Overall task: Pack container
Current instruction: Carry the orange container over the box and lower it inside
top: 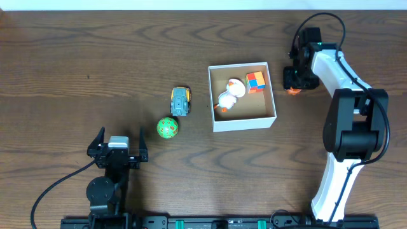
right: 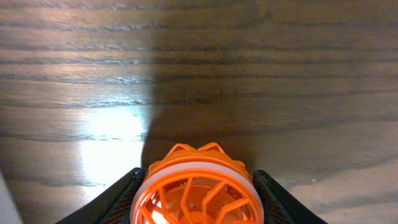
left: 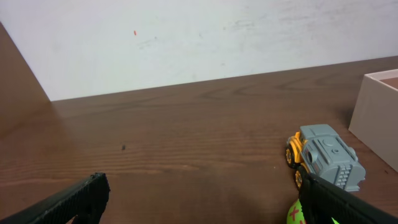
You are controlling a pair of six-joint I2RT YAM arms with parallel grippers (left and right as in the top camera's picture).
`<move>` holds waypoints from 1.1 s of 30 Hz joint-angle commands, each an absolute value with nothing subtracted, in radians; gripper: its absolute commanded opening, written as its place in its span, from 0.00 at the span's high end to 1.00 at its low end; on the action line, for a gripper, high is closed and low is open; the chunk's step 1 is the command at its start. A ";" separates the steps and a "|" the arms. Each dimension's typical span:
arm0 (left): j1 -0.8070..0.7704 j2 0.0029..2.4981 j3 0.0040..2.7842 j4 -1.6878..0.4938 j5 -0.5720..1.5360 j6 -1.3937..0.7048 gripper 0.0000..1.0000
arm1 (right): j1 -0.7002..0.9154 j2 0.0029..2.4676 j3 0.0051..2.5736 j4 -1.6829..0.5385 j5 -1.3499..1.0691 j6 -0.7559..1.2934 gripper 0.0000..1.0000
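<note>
Overhead top-down, left wrist low, forward, both showing truck (top: 181, 101)

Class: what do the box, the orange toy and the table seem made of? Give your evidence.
The container: likely cardboard, matte white walls, tan inside. The orange toy: probably moulded plastic, glossy ribs. The table: wood or laminate, dark grain, sheen.

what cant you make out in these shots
Orange wheel toy: right wrist view, lower part cut off by the bottom edge. In the overhead view the right gripper covers most of it. The fingers grip it.
Green ball: left wrist view, only a sliver shows at the bottom edge.
Container: left wrist view, cut off by the right edge, inside unseen.
White toy: overhead view, small, but looks like a duck.
</note>
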State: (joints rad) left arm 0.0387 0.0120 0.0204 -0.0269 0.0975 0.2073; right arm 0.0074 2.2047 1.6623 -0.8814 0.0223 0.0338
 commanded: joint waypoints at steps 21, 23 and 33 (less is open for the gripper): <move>0.043 0.011 0.005 -0.063 0.105 0.213 0.02 | 0.248 2.212 2.181 -1.185 0.019 0.036 0.57; 0.043 0.011 0.005 -0.063 0.105 0.213 0.02 | 0.286 2.212 2.180 -1.179 0.035 0.036 0.56; 0.043 0.011 0.005 -0.063 0.105 0.213 0.02 | 0.373 2.212 2.178 -1.198 0.055 0.053 0.55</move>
State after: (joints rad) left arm 0.0387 0.0120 0.0204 -0.0269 0.0975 0.2073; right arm 0.3603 2.2120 2.1609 -1.1912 0.0368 0.0345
